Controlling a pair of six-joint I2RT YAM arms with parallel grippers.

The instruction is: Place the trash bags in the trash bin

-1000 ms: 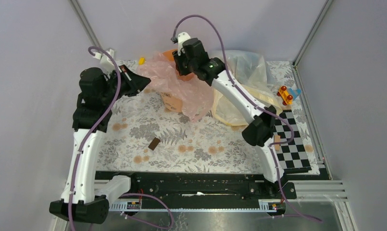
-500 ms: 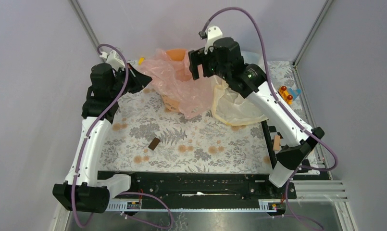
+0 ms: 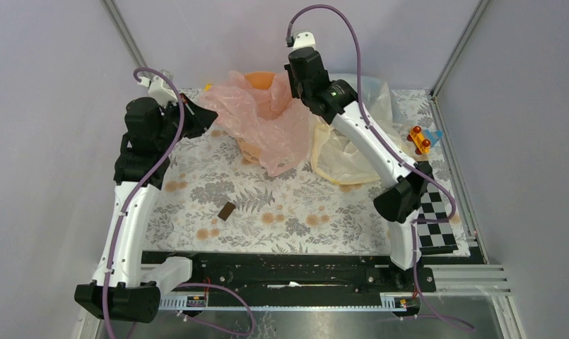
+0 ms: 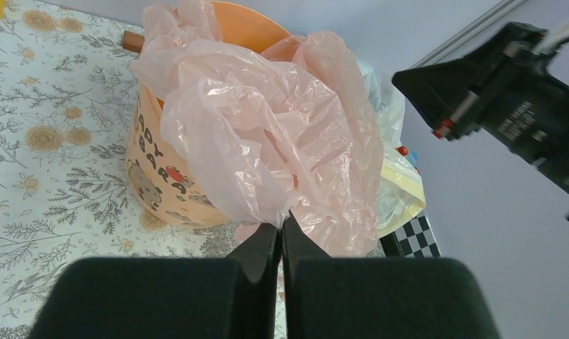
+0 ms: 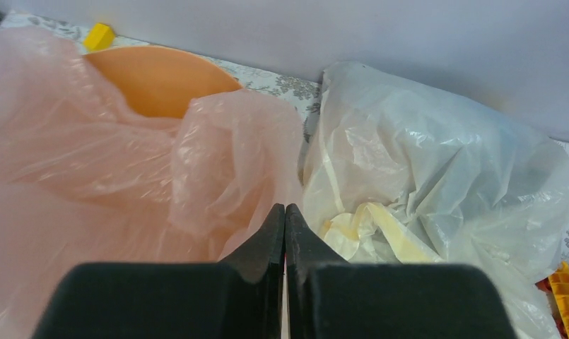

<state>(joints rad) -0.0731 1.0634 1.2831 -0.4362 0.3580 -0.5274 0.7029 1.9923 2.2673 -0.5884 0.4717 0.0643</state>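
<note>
The pale-pink trash bag (image 3: 267, 123) is draped over the peach-orange trash bin (image 3: 261, 76) at the back middle, covering most of its mouth and front. My left gripper (image 3: 207, 116) is shut on the bag's left edge. In the left wrist view the film (image 4: 267, 120) runs into the shut tips (image 4: 281, 222), with the printed bin (image 4: 154, 176) behind. My right gripper (image 3: 293, 86) is raised at the bin's back right, shut. In the right wrist view its tips (image 5: 285, 208) sit over the bag's (image 5: 90, 141) right edge, beside the bin (image 5: 161, 78). I see no film between them.
A cream-yellow bag (image 3: 345, 159) and a clear whitish bag (image 5: 444, 155) lie right of the bin. A red-and-yellow toy (image 3: 421, 138) and a checkerboard (image 3: 433, 212) are at the right. A small brown block (image 3: 226, 210) lies mid-mat, and a yellow block (image 3: 208, 88) at the back left.
My right arm rose off the bin, swung out to the right, then came back to its back right. The pink bag stayed spread over the bin. My left gripper kept its hold.
</note>
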